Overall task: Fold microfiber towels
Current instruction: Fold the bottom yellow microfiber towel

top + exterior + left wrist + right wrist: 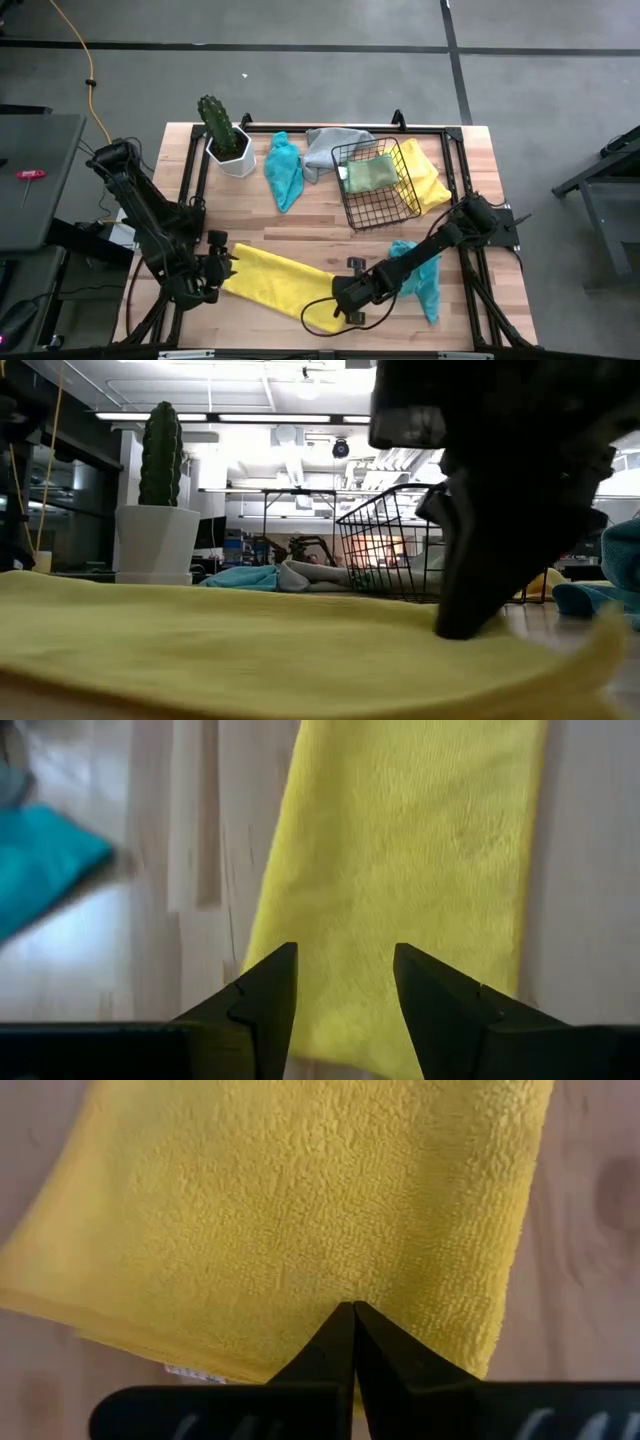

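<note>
Where the front of the wooden table (300,215) shows low in the high view, 1 yellow towel (275,282) lies stretched flat as a long strip between the 2 arms. At its lower-right end the right gripper (345,305) stands with its fingers pressed together, tips down on the cloth; whether any fabric is pinched cannot be told. At the strip's left end the left gripper (218,266) is at the towel's edge, fingers apart, holding nothing. Right of centre a teal towel (425,280) lies crumpled under the right arm. Toward the top, another teal towel (284,170) and a grey towel (325,150) lie beside the black wire basket (375,188), which holds a light green towel (370,172) and rests on a second yellow towel (428,180). A potted cactus (222,135) stands upper left.
</note>
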You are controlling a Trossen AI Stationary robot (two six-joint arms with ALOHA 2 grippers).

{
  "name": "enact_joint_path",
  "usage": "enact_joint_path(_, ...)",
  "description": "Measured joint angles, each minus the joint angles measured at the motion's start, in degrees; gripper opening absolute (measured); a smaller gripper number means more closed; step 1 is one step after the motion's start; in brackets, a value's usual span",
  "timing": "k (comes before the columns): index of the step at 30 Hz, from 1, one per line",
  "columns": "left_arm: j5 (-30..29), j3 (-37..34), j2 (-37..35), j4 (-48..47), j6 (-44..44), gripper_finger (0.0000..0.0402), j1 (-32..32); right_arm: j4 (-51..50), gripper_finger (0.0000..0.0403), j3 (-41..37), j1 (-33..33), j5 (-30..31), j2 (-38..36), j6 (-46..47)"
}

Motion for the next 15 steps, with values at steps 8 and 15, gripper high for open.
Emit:
enact_joint_path(8,-3.36,0.0,0.02,3.01,5.22,0.0159,3.14,-11.96,0.0,-0.09,-4.18,1.8,-0.95,-15.23)
enact_joint_path(15,-3.76,0.0,0.02,2.92,5.73,0.0159,4.15,-19.26,0.0,2.22,-7.74,6.58,-0.86,-21.72)
